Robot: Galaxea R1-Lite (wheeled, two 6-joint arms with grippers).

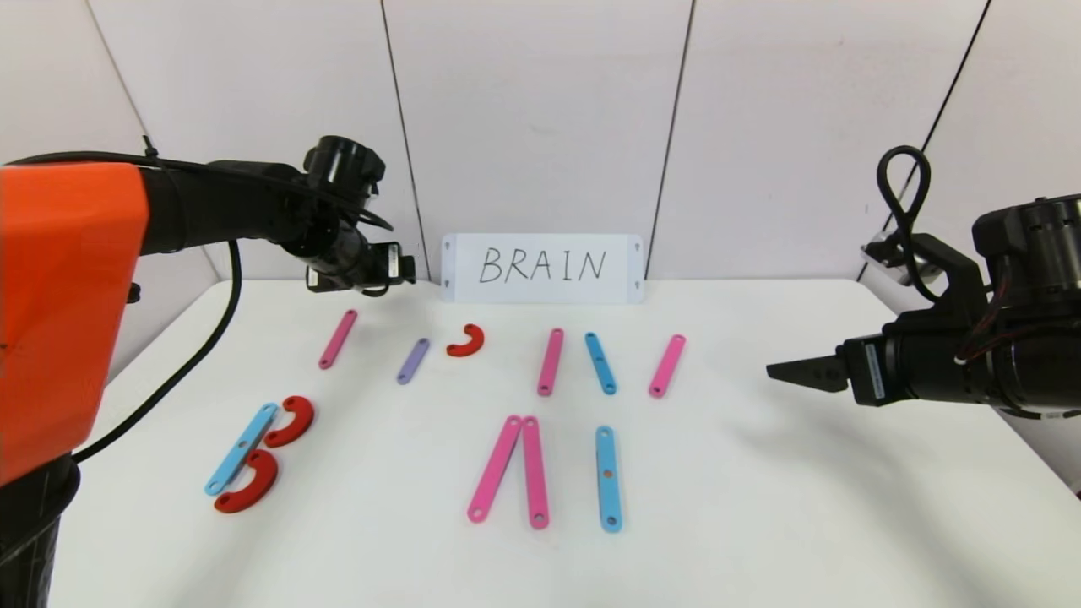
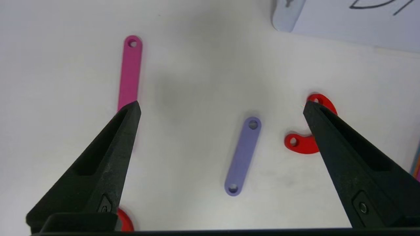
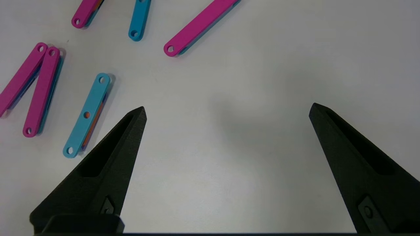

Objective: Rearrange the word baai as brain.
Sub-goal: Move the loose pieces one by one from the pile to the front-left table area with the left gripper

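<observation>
Nearest row on the white table (image 1: pixel 760 507): B of a blue bar (image 1: pixel 241 447) with two red curves (image 1: pixel 290 421), a pink bar pair (image 1: pixel 513 469) meeting at top as an unbarred A, and a blue I bar (image 1: pixel 608 478), so the word reads partly rebuilt. Behind lie a pink bar (image 1: pixel 338 339), purple bar (image 2: pixel 243 155) and small red curve (image 1: pixel 466 341), probably R stock, then three bars suggesting N. Left gripper (image 2: pixel 221 108) hovers spread and empty above the purple bar, likely lining up a pick; right gripper (image 3: pixel 226 111), also spread and empty, hangs over bare table at the right; the BRAIN card (image 1: pixel 542 268) stands farthest, nothing blocking.
</observation>
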